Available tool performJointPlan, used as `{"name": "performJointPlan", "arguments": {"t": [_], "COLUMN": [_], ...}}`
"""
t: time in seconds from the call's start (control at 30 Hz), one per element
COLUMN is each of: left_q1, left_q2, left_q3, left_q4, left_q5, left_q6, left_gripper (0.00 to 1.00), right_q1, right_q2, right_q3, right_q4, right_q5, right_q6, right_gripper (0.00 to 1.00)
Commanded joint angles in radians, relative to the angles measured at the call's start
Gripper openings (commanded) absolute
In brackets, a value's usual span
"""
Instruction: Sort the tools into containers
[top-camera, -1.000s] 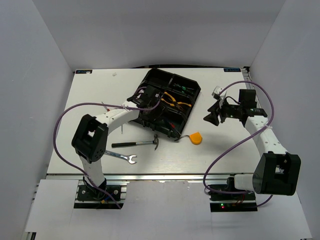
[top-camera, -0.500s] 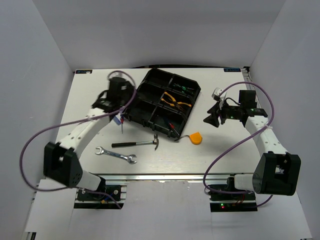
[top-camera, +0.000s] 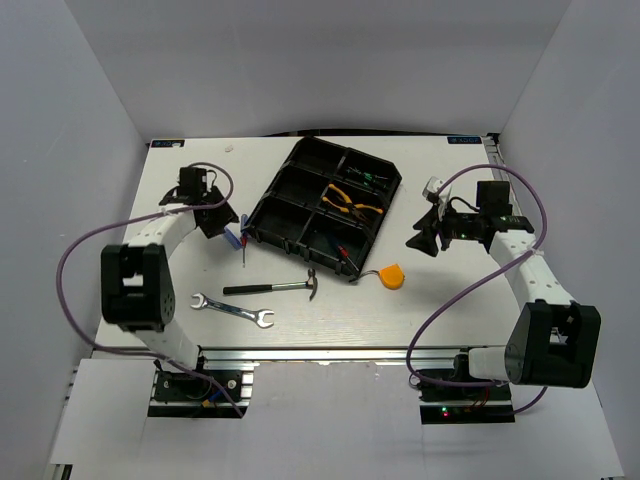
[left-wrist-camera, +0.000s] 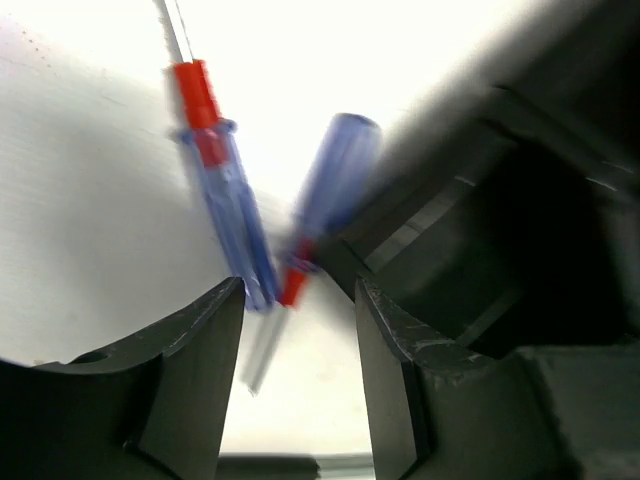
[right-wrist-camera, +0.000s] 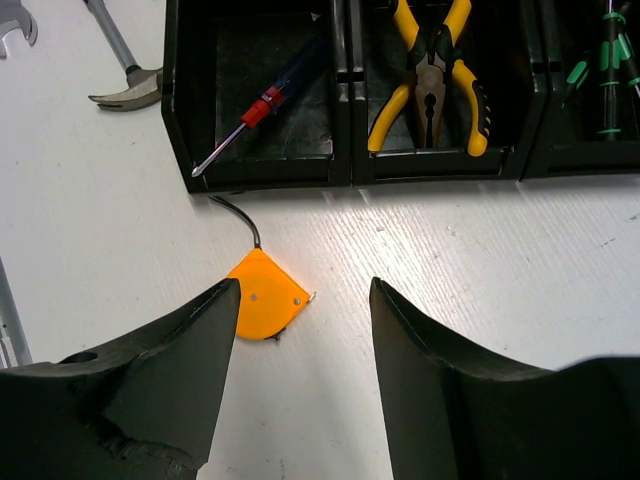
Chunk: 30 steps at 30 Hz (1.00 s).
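Table (top-camera: 450, 300) first, with the tray (top-camera: 278, 190) skewed across the middle. Already holding pliers (right-wrist-camera: 430, 80), green drivers (right-wrist-camera: 608, 60) and 1 red-collared driver (right-wrist-camera: 262, 102), so roughly half sorted. Loose in front: hammer (top-camera: 270, 288), wrench (top-camera: 232, 309). Right gripper (right-wrist-camera: 304, 290) spread wide, empty, hanging over bare table to the right of the tape (right-wrist-camera: 262, 308), staying still. Left gripper (left-wrist-camera: 300, 300) spread too, nothing pinched, pointing at 2 blue drivers (left-wrist-camera: 225, 215) beside the tray's left wall.
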Motion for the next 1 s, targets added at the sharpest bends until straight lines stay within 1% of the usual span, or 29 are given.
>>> {"name": "performJointPlan", "arguments": {"t": [0.0,0.03,0.13,0.33,0.4,0.5,0.63,0.73,0.77,0.87,0.9,0.97], "left_q1": [0.005,0.005,0.005,0.005,0.005,0.005,0.005,0.005,0.005,0.007,0.008,0.012], "left_q2": [0.074,0.116,0.177,0.232,0.269,0.310,0.330,0.333,0.330,0.304,0.278,0.240], "left_q3": [0.092,0.124,0.173,0.189,0.189,0.189,0.194,0.201,0.201,0.177,0.155,0.129], "left_q4": [-0.055,-0.065,-0.104,-0.152,-0.164,-0.169,-0.170,-0.180,-0.189,-0.196,-0.198,-0.201], "left_q5": [-0.034,-0.045,-0.083,-0.204,-0.220,-0.228,-0.241,-0.258,-0.269,-0.310,-0.321,-0.346], "left_q6": [0.037,0.032,0.025,0.008,0.006,0.003,-0.003,0.003,0.005,0.011,0.012,0.011], "left_gripper": [0.59,0.59,0.60,0.61,0.60,0.56,0.50,0.42,0.36,0.28,0.22,0.15], "right_q1": [-0.002,-0.002,-0.002,-0.002,-0.002,-0.002,-0.002,-0.002,-0.002,-0.002,-0.002,-0.002], "right_q2": [0.009,0.008,0.004,0.008,0.015,0.023,0.024,0.023,0.021,0.012,0.009,0.006], "right_q3": [0.039,0.039,0.039,0.032,0.036,0.050,0.055,0.049,0.046,0.038,0.038,0.038], "right_q4": [-0.029,-0.031,-0.032,-0.025,-0.020,-0.020,-0.021,-0.018,-0.017,-0.014,-0.017,-0.018], "right_q5": [-0.018,-0.015,-0.008,-0.003,-0.006,-0.008,-0.009,-0.011,-0.011,-0.011,-0.011,-0.009], "right_q6": [-0.017,-0.017,-0.016,-0.005,0.000,-0.002,0.000,0.001,0.003,0.006,0.004,0.004], "right_gripper": [0.62,0.61,0.61,0.61,0.62,0.61,0.62,0.61,0.62,0.62,0.62,0.62]}}
